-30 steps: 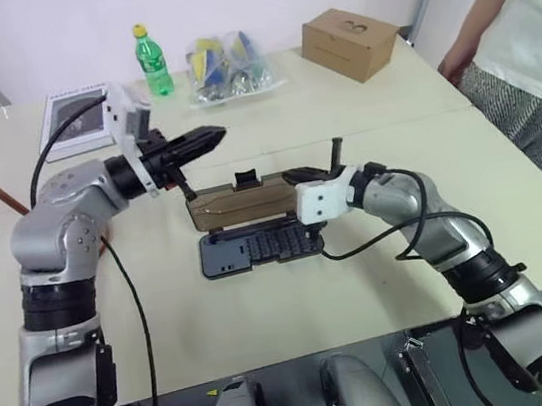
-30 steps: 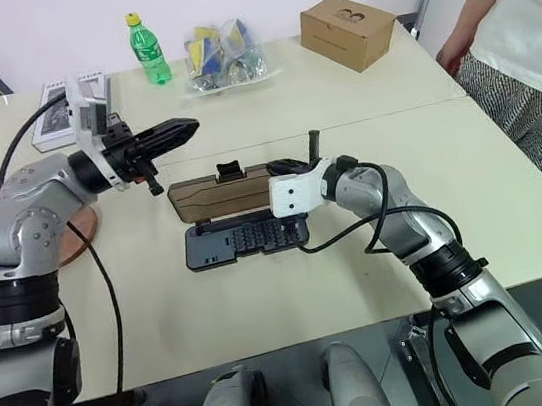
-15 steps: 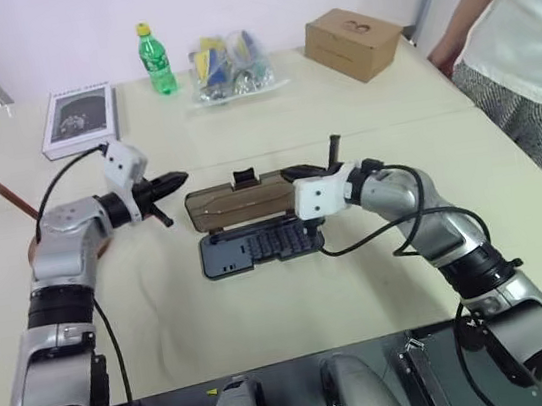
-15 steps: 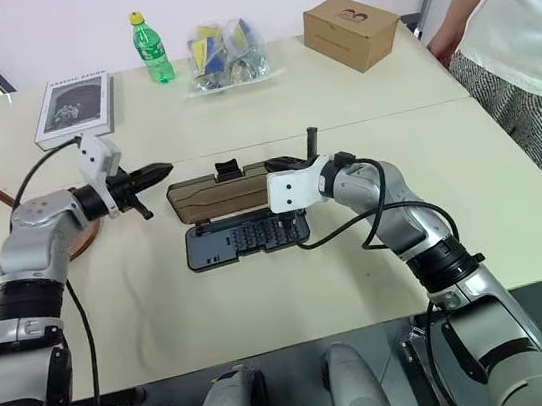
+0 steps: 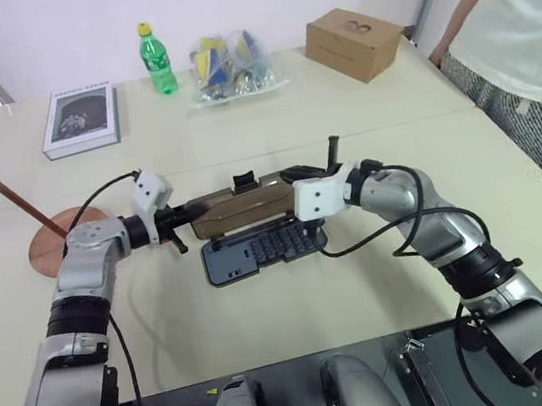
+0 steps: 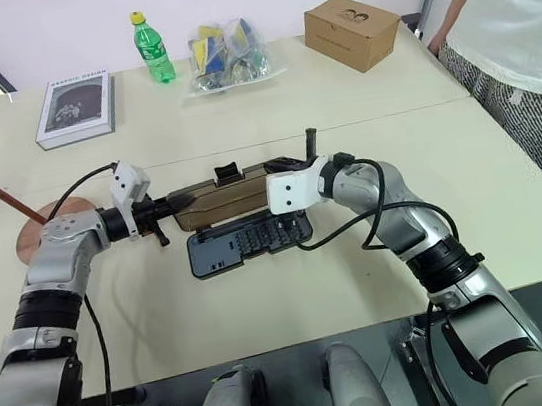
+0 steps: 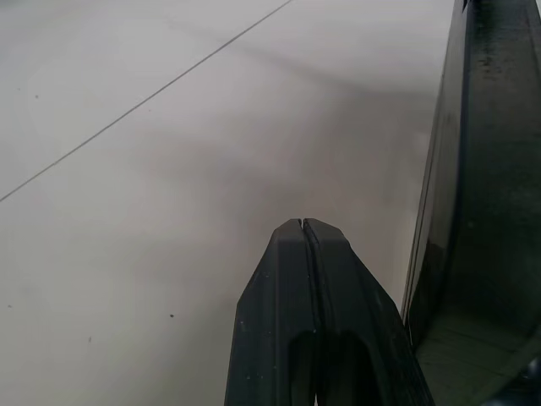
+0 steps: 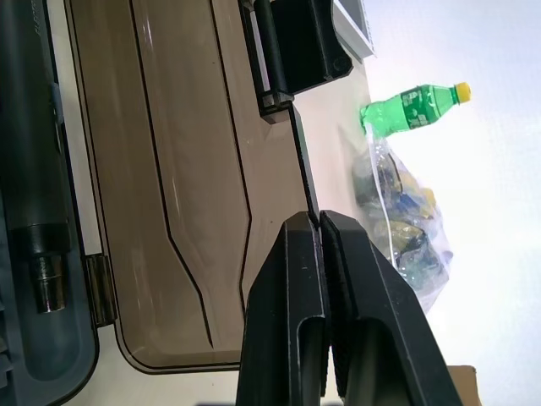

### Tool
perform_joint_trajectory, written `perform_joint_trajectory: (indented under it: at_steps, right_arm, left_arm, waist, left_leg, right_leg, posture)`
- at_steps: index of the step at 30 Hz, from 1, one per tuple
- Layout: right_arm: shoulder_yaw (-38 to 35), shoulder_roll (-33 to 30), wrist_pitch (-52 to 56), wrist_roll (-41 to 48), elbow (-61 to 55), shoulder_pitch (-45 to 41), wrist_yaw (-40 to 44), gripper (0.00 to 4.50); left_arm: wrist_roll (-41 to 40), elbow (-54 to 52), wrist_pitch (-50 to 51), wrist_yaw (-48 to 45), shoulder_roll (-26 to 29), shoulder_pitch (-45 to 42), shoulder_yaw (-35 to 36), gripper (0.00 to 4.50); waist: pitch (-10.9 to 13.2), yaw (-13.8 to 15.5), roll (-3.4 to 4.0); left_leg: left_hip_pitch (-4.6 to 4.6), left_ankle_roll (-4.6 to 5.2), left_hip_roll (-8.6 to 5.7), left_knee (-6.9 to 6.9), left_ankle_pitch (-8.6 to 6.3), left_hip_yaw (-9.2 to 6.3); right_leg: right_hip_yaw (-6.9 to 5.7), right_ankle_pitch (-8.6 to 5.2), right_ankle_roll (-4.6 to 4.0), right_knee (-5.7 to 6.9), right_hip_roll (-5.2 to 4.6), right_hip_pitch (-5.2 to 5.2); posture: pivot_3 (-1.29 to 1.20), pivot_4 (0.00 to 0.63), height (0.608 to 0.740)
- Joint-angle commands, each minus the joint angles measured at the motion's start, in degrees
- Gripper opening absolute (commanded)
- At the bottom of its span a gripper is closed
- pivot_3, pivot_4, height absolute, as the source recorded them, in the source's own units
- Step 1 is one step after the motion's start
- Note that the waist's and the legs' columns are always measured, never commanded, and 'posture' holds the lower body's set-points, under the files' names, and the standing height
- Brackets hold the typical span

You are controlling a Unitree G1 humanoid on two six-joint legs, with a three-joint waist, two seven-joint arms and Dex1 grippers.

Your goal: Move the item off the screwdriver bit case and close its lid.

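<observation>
Since a second ago the left claw (image 5: 184,214) has been lowered from above the lid's (image 5: 246,204) left end to the raised lid's level, and its tip is now seen at that end of the lid; contact cannot be judged. The lid has been kept raised, and the right arm has been kept in place. The stand (image 5: 7,190) is seen at the desk's left edge, well apart from the case (image 5: 258,250), with its rod tilted and its base on the desk.

The left forearm is held low and near level, pointing right toward the lid, with the fingers (image 7: 313,313) pressed together on nothing. The right claw (image 5: 292,175) is reached in from the right, pointing left, and is clamped on the lid's raised long edge near its right end, beside the black clasp (image 8: 292,46).
</observation>
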Motion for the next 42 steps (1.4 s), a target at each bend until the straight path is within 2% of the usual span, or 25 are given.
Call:
perform_joint_trajectory:
  at_steps: [1, 12, 15, 17, 18, 22, 24, 27, 30, 32, 37, 42]
  right_arm:
    - [-0.83, -0.53, 0.31, 1.18, -1.81, -1.27, 0.88, 0.04]
    - [-1.81, -2.25, 3.51, 3.43, -3.50, -1.90, 4.92, 0.04]
    - [-2.27, -2.52, 4.45, 3.48, -3.61, -2.24, 4.86, 0.99]
    - [-2.17, -2.60, 4.78, 3.50, -3.67, -2.24, 5.00, 1.87]
    - [-2.15, -2.60, 4.88, 3.52, -3.70, -2.24, 4.98, 2.48]
    - [-2.16, -2.41, 5.80, 3.92, -4.38, -2.21, 5.34, 4.46]
    - [-2.79, -2.46, 7.52, 5.59, -5.24, -2.23, 6.97, 4.46]
    - [-4.89, -4.04, 14.16, 12.91, -8.39, -2.10, 15.03, 4.46]
    - [-8.51, -9.22, 21.31, 22.27, -13.25, -2.01, 25.23, 4.46]
    - [-11.75, -12.37, 26.95, 27.77, -15.64, -2.90, 28.97, 4.46]
    - [-18.54, -17.56, 38.04, 37.96, -20.22, -3.89, 32.05, 4.46]
    - [-20.36, -20.18, 41.06, 40.30, -21.56, -2.10, 30.01, 4.46]
  left_arm:
    - [0.21, -0.22, -1.43, 0.04, 0.11, -1.06, 0.95, 0.00]
    - [0.81, 0.88, -3.41, 0.89, -0.37, -1.99, 0.98, 0.00]
    - [0.93, 0.53, -3.64, 0.90, -0.75, -2.23, 0.79, 0.00]
    - [1.09, 0.63, -4.04, 0.82, -0.93, -2.30, 0.77, 0.00]
    - [1.19, 0.82, -4.26, 0.81, -1.02, -2.34, 0.77, 0.00]
    - [1.26, 1.39, -4.58, 0.61, -1.20, -2.66, 0.84, 0.00]
    - [1.19, 1.26, -4.57, 0.54, -1.23, -2.75, 0.88, 0.00]
    - [1.10, 0.86, -4.62, 0.38, -1.11, -2.78, 0.94, 0.00]
    - [1.01, -0.63, -4.41, 0.14, -0.80, -2.41, 0.91, 0.00]
    - [0.77, -2.08, -3.96, -0.06, -0.59, -2.02, 0.93, 0.00]
    - [-0.27, -6.43, -2.13, -0.79, 0.34, -0.86, 1.37, 0.00]
    - [-2.73, -13.74, 2.77, -2.26, 2.58, 1.58, 2.18, 0.00]
  waist:
    - [0.00, 0.00, 0.00]
    - [0.00, 0.51, 0.00]
    - [0.00, 1.08, 0.00]
    - [0.00, 1.19, 0.00]
    - [0.00, 1.20, 0.00]
    - [0.00, 1.20, 0.00]
    - [0.00, 1.20, 0.00]
    - [0.00, 1.29, 0.00]
    - [0.00, 1.53, 0.00]
    - [0.00, 1.65, -0.01]
    - [0.00, 1.40, -0.01]
    - [0.00, 1.27, 0.00]
  left_leg:
    - [0.00, 0.00, 0.00, 0.00, 0.00, 0.00]
    - [0.00, 0.00, -0.01, 0.01, 0.00, 0.01]
    - [0.00, 0.00, -0.01, 0.02, 0.00, 0.01]
    - [0.00, 0.00, -0.01, 0.02, 0.00, 0.02]
    - [0.00, 0.00, -0.01, 0.02, 0.00, 0.02]
    - [0.00, 0.00, -0.01, 0.02, 0.00, 0.02]
    - [0.00, 0.00, -0.01, 0.02, 0.00, 0.03]
    - [0.00, 0.00, -0.01, 0.02, 0.00, 0.02]
    - [-0.01, 0.01, -0.01, 0.03, 0.00, 0.01]
    - [-0.03, 0.01, -0.01, 0.03, 0.00, 0.00]
    - [-0.02, 0.02, 0.01, 0.04, -0.01, -0.03]
    - [0.01, 0.03, 0.03, 0.02, -0.02, -0.03]
  right_leg:
    - [0.00, 0.00, 0.00, 0.00, 0.00, 0.00]
    - [0.00, 0.00, 0.00, 0.00, -0.02, 0.01]
    - [0.00, 0.00, 0.00, 0.00, -0.02, 0.01]
    - [0.00, 0.00, 0.00, 0.00, -0.01, 0.01]
    - [-0.01, 0.00, 0.00, 0.00, -0.01, 0.01]
    - [-0.01, 0.00, 0.00, 0.00, -0.01, 0.01]
    - [-0.01, 0.00, 0.00, 0.00, -0.01, 0.01]
    - [-0.01, 0.00, 0.00, 0.00, -0.01, 0.01]
    - [-0.02, 0.00, 0.01, -0.02, -0.01, 0.02]
    - [-0.04, 0.00, 0.01, -0.04, -0.04, 0.03]
    - [-0.06, 0.00, 0.01, -0.04, -0.02, 0.04]
    - [-0.05, 0.00, 0.00, -0.02, 0.01, 0.03]
  posture:
    - [0.00, 0.150, 0.740]
    - [0.00, 0.150, 0.740]
    - [0.00, 0.150, 0.740]
    - [0.00, 0.150, 0.740]
    - [0.00, 0.150, 0.740]
    - [0.00, 0.150, 0.740]
    - [0.00, 0.150, 0.740]
    - [0.00, 0.150, 0.740]
    - [0.00, 0.150, 0.740]
    - [0.00, 0.150, 0.740]
    - [0.00, 0.150, 0.740]
    - [0.00, 0.150, 0.740]
